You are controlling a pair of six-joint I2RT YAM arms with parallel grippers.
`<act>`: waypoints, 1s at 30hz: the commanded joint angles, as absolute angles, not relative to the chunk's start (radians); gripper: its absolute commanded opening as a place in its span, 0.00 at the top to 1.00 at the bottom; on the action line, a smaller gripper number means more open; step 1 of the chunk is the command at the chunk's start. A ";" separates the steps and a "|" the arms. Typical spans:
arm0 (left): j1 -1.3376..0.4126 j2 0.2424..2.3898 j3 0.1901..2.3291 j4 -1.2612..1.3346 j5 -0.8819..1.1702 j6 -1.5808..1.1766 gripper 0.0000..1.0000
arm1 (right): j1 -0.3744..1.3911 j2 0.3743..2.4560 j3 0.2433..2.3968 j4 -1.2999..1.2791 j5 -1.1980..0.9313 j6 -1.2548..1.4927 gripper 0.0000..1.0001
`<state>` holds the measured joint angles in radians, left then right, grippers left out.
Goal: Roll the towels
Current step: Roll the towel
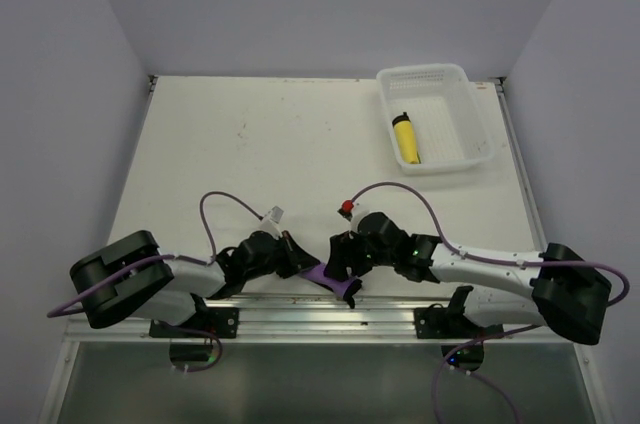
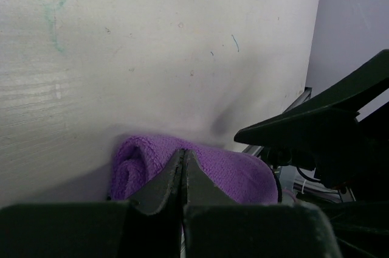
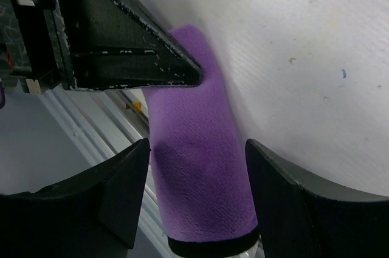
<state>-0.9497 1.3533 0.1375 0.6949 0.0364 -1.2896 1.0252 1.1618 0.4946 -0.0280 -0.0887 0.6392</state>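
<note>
The purple towel [image 1: 325, 274] lies rolled into a tube at the near edge of the table, its black edging at one end. My left gripper [image 1: 300, 262] is shut, and its joined tips [image 2: 183, 154] rest against the side of the purple roll [image 2: 231, 170] with no cloth between them. My right gripper [image 3: 197, 142] stands open astride the roll [image 3: 194, 167], one finger on each side, with a slight gap on the right. The yellow towel [image 1: 406, 140] lies rolled up inside the white basket [image 1: 470, 114].
The metal rail [image 1: 300, 316] along the table's near edge runs right beside the purple roll. The basket stands at the far right corner. The right arm's finger [image 2: 316, 124] shows close by in the left wrist view.
</note>
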 commanded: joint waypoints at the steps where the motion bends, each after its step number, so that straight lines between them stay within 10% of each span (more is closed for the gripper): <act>1: -0.957 1.355 0.143 0.586 0.005 -1.235 1.00 | 1.020 1.209 0.486 0.087 -0.239 0.661 0.32; 30: -0.957 1.312 0.178 0.512 -0.034 -1.197 1.00 | 1.114 1.338 0.514 0.011 -0.137 0.557 0.46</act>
<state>-0.9520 1.3140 0.1654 0.6025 0.0208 -1.2449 1.0817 1.3354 0.4820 0.0727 -0.1734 0.5938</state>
